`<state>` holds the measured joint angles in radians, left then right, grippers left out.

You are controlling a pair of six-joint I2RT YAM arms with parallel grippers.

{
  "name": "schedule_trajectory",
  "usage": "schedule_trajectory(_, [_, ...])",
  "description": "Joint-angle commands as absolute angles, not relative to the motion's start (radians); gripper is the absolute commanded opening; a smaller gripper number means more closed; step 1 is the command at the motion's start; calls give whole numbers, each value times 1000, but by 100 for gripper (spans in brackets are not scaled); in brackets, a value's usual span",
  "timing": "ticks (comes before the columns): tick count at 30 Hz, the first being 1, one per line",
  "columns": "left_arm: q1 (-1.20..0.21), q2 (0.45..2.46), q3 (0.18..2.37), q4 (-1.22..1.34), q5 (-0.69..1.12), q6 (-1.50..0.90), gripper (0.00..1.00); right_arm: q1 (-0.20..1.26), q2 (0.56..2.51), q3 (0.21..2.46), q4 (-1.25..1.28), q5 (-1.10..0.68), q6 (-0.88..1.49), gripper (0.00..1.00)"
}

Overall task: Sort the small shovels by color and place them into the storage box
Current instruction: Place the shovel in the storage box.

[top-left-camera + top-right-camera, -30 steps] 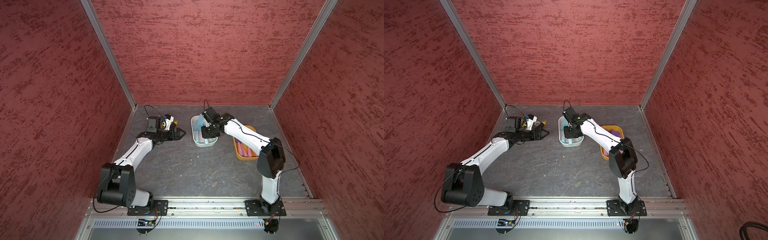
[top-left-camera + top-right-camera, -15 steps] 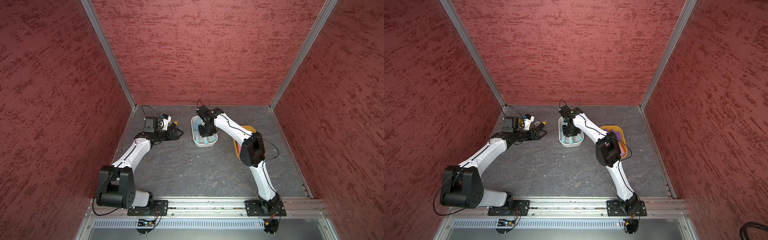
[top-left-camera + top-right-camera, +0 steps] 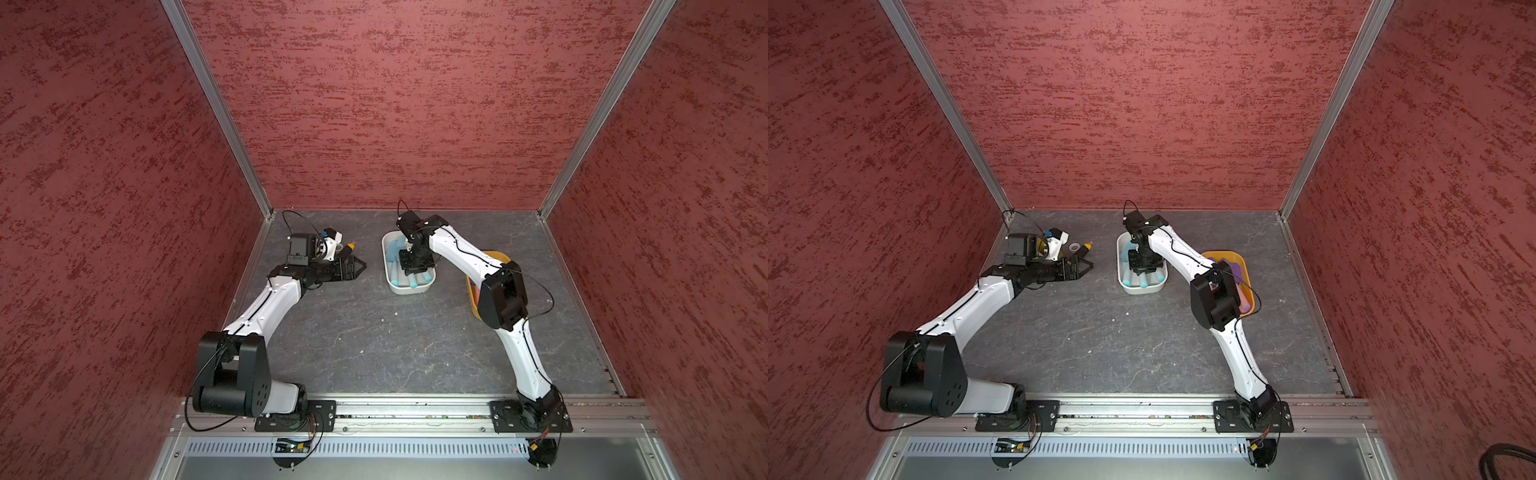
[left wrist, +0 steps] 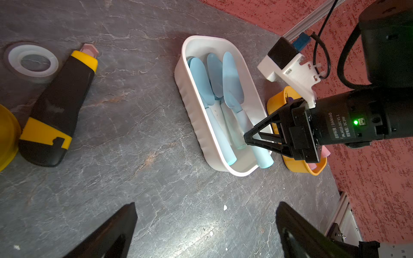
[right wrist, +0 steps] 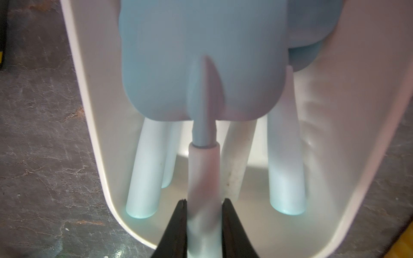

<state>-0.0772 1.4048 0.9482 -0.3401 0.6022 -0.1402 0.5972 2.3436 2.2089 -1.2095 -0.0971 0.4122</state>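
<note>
We see the right gripper (image 5: 203,204) clamped on the handle of a blue shovel (image 5: 202,73). Its two fingers (image 5: 176,225) press either side of the handle near its end. The shovel sits within the white box (image 5: 93,107), with its blade over the handles of the other blue shovels (image 4: 213,73). These lie side by side on the box floor, blades toward one end. We cannot tell whether the held one touches them.

In both top views the right arm (image 3: 457,249) bends over this box, with the gripper pointing down into it. Just beside the white box, on the right arm's side, stands the orange box (image 3: 1225,254). It holds purple shovels (image 3: 1232,267) with pink handles, partly hidden by the arm.

The left gripper (image 4: 205,206) hangs wide open with nothing between its jaws. It is above bare table (image 4: 156,178), on the left side of the white box and not touching it. Near it on the table lie a black-and-yellow tool (image 4: 58,107) and a tape ring (image 4: 33,61), just beside each other
</note>
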Motion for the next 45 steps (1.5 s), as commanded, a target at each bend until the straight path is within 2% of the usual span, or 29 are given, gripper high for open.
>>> schedule_trajectory(1, [-65, 1383, 937, -331, 614, -127, 100, 591, 2369, 2248, -1178, -109, 420, 0])
schedule_trajectory(25, [-54, 1376, 918, -313, 626, -144, 100, 569, 2452, 2260, -1110, -137, 462, 2])
schedule_trajectory(31, [-52, 1376, 916, -310, 626, -143, 100, 569, 2466, 2261, -1106, -143, 460, 8])
schedule_trajectory(37, [-52, 1377, 916, -309, 626, -143, 100, 568, 2467, 2261, -1101, -141, 456, 24])
schedule_trajectory(45, [-50, 1379, 916, -308, 626, -143, 100, 568, 2455, 2258, -1106, -141, 446, 37])
